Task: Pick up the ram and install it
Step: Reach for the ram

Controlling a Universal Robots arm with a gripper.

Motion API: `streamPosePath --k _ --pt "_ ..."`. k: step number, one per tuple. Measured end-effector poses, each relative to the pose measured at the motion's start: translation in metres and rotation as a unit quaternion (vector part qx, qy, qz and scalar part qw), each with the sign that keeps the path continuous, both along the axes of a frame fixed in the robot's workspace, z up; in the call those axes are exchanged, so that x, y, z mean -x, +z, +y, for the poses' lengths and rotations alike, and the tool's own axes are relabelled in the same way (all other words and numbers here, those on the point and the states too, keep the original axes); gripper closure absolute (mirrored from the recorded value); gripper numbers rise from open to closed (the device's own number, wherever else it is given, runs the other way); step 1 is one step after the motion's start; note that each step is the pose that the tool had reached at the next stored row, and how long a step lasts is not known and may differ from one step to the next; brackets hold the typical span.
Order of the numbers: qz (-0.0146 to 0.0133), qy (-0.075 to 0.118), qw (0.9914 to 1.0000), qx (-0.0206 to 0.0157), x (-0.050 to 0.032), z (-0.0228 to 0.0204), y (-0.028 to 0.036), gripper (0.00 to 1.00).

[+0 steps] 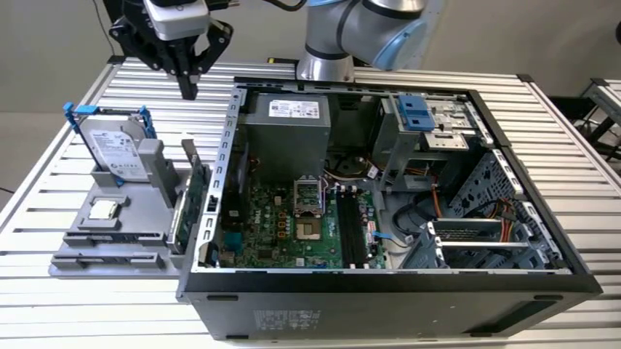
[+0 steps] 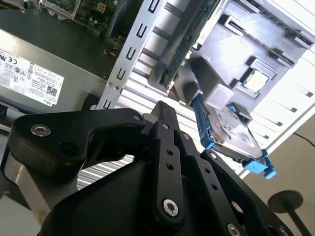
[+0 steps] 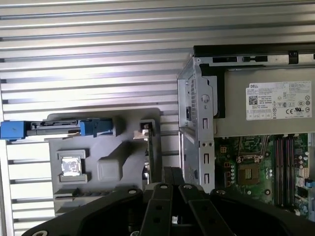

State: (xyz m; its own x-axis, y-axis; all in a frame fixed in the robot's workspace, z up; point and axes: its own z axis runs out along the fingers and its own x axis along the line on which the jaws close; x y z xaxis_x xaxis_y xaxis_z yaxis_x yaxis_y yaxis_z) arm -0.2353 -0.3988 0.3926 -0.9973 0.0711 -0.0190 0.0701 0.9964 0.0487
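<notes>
Claw (image 1: 187,86) pressed together, empty, above tabletop (image 1: 97,320) far edge. Ram (image 1: 115,236) lying in grey tray (image 1: 68,267) by exterior view's left edge, well apart. Advice: spread claw first, pinch stick's thin faces, avoid hard drive (image 1: 115,149).

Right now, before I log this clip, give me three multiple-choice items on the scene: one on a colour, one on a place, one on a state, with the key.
1. The frame around the hard drive is:
A) red
B) blue
C) yellow

2. The gripper hangs:
A) above the table, outside the computer case
B) inside the case
C) resting on the hard drive

3. The ram is:
A) held in the gripper
B) plugged in inside the case
C) lying in the gray holder

Key:
1 B, blue rails flank the drive.
2 A, the exterior view shows it beyond the case wall, over the slats.
3 C, it lies in the holder, apart from the gripper.
</notes>
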Motion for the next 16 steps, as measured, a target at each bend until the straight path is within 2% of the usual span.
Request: streamPosePath --k 16 --pt "0.0000 0.000 1.00000 0.0000 0.0290 0.0000 0.0000 1.00"
